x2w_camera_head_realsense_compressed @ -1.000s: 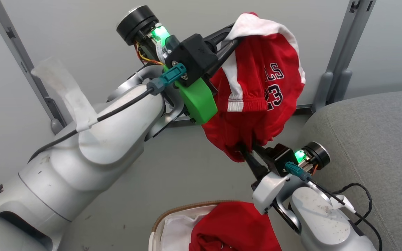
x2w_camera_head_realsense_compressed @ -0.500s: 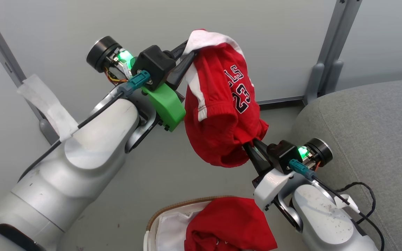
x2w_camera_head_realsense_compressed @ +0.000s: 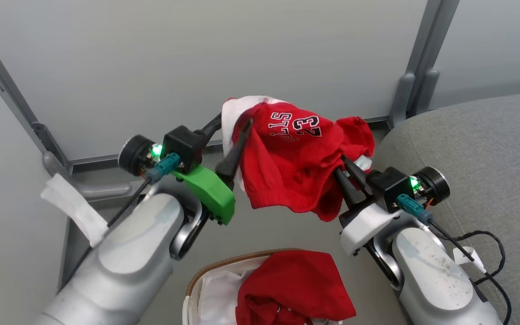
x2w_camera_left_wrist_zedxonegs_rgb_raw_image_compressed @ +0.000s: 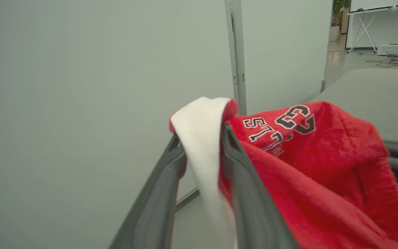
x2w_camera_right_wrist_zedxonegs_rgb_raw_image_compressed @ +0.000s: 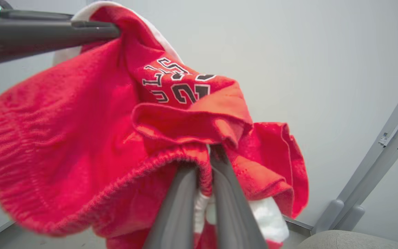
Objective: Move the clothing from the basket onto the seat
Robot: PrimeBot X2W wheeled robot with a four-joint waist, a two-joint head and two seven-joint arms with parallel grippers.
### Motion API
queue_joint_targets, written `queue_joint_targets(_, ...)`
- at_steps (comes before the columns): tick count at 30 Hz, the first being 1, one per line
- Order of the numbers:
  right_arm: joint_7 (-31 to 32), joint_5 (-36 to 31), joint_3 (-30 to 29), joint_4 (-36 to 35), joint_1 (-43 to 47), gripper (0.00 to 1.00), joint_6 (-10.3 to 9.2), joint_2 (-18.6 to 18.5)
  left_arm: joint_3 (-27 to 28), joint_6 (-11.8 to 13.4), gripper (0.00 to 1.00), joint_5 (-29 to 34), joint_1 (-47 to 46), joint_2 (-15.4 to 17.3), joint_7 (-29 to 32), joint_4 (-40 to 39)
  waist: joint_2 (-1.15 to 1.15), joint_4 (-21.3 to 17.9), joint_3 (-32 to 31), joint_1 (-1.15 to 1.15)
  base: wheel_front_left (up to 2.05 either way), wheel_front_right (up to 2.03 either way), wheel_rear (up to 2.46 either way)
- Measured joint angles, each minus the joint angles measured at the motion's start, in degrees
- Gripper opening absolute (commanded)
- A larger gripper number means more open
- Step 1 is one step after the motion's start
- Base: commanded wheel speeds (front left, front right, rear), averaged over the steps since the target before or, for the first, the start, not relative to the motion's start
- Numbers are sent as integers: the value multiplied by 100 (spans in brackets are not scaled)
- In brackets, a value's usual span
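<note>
Between the two arms, in mid-air: the right gripper point(x2w_camera_right_wrist_zedxonegs_rgb_raw_image_compressed: 205, 157) is clamped on the ribbed hem of the bright red fleecy garment with white trim and number 23 point(x2w_camera_head_realsense_compressed: 287, 167). The left gripper point(x2w_camera_left_wrist_zedxonegs_rgb_raw_image_compressed: 201, 134) stands parted, with the white band lying between its fingers. Judged light, limp and not slippery. It will sag from any hold, so you should grip the hem or band. The grey upholstered seat cushion point(x2w_camera_head_realsense_compressed: 490, 153) lies to the right. Near you, the oval cream basket with brown woven rim point(x2w_camera_head_realsense_compressed: 224, 264) holds a crumpled red garment point(x2w_camera_head_realsense_compressed: 296, 289).
</note>
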Motion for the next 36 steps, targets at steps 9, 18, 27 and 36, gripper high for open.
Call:
queue_joint_targets(9,0,-142,-403,-205,70,0,0,-1,909,38,100,467,1550,-359,-18,-510,0,14,79,0,0,0,0)
queue_joint_targets(18,0,-230,-686,-420,87,0,0,0,1607,-222,100,946,2555,-720,-19,-428,0,-89,134,1,0,0,0)
queue_joint_targets(27,0,-387,-976,-506,88,0,0,-1,2118,-380,100,1338,2988,-924,-19,-486,0,-193,149,0,0,0,0)
queue_joint_targets(36,0,-534,-1092,-491,179,0,0,-1,2286,-469,100,1615,3210,-1039,-19,-558,0,-288,157,0,0,0,0)
